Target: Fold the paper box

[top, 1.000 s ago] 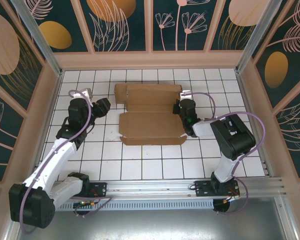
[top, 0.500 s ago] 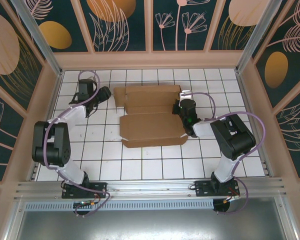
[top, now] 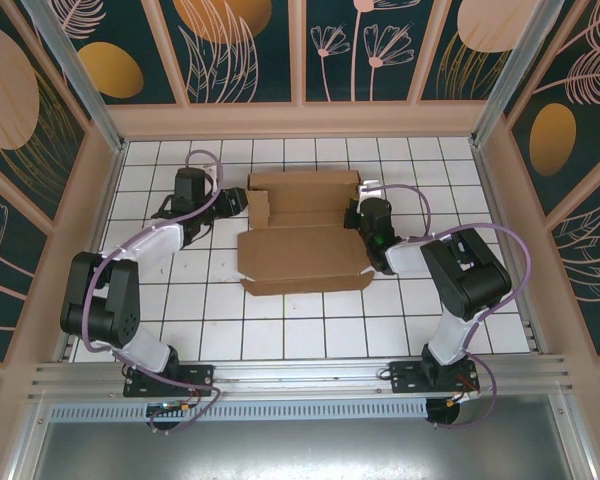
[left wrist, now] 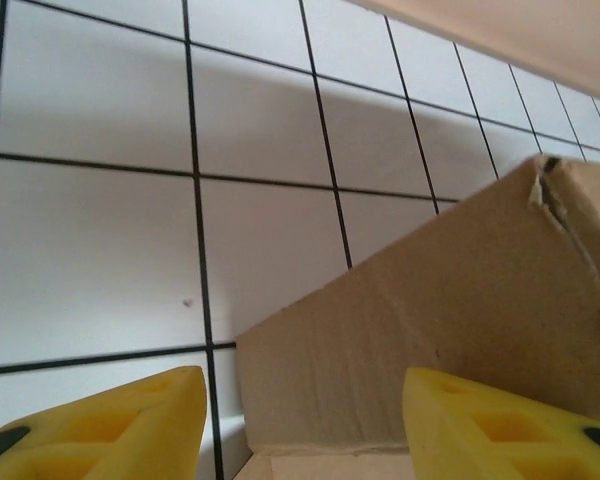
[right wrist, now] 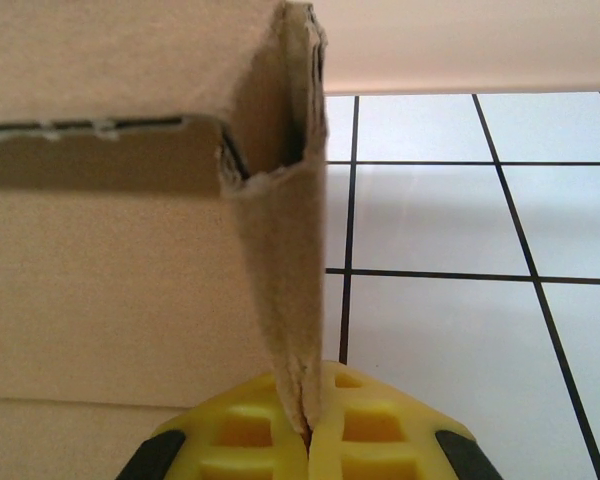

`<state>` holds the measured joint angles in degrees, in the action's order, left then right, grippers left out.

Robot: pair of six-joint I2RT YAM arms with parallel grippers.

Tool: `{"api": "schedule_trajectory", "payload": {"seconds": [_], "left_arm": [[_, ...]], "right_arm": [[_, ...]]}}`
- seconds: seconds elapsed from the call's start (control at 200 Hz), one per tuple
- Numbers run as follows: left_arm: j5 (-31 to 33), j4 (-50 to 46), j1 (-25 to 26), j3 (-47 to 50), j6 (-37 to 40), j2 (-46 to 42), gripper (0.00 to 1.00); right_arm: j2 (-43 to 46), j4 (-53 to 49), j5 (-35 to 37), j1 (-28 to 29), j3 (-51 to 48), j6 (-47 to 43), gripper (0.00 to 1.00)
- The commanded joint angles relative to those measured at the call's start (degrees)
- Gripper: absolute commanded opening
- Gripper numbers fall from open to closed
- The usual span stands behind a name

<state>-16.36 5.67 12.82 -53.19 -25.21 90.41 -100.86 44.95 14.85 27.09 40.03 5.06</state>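
The paper box [top: 305,250] is matt brown corrugated cardboard, smooth on its faces, rough and fibrous along cut edges (ragged nicks show at one corner). The pads [right wrist: 365,425] of the right gripper [right wrist: 308,432] are smooth yellow moulded plastic. The table [top: 280,335] is smooth white tile with thin black lines.

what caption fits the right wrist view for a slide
Right gripper pinching an upright flap of the cardboard box above the white tiled table

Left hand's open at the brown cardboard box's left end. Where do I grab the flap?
Probably the left end flap of the brown corrugated cardboard box, at its upper edge, coming from the left: it stands as a thin wall facing the open left hand.
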Motion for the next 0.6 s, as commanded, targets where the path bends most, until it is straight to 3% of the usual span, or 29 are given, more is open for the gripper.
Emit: {"api": "schedule_trajectory", "payload": {"seconds": [0.0, 0.24, 0.46, 0.596], "left_arm": [[0.55, -1.02, 0.43, 0.98, 2.62, -1.29, 0.55], [3.3, -3.45, 3.22, 0.22, 7.72, -1.98, 0.56], [12.04, -6.89, 6.65, 0.37, 15.6, -3.57, 0.55], [11.62, -7.25, 7.4, -0.05, 19.14, -3.37, 0.54]], "right_arm": [[-2.13, -6.85, -2.62, 0.16, -1.01, 1.83, 0.0], [-1.79, -7.02, -2.46, 0.25, -1.1, 1.78, 0.0], [-2.0, -6.81, -2.37, 0.24, -1.21, 1.78, 0.0], [-2.13, -6.78, -2.56, 0.29, -1.06, 1.88, 0.0]]}}
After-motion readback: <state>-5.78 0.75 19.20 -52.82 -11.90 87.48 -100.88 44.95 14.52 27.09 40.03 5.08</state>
